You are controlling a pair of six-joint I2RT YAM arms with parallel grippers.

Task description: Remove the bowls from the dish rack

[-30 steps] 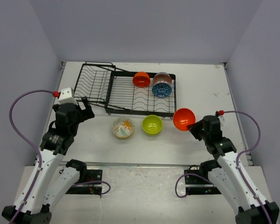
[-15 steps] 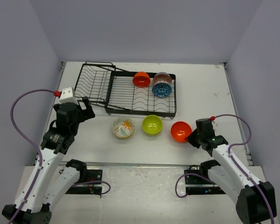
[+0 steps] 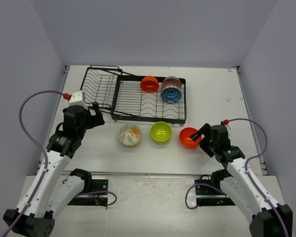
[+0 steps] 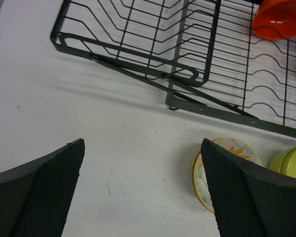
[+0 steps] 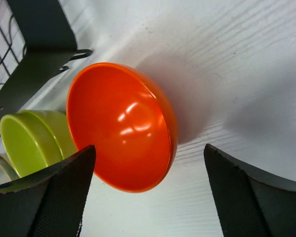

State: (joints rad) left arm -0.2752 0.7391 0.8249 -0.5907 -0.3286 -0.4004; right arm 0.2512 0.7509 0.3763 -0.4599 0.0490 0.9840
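Surface [image 3: 103, 148] now carries the orange bowl [image 5: 123, 123], released between my right gripper's [image 5: 149, 153] opened jaws; the rack [image 3: 133, 101] still holds others.

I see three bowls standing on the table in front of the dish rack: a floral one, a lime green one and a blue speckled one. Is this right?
Not quite. The third bowl on the table is the orange-red bowl, not a blue speckled one. The blue speckled bowl sits in the dish rack. The top external view shows this. The floral bowl and the lime green bowl stand as you say.
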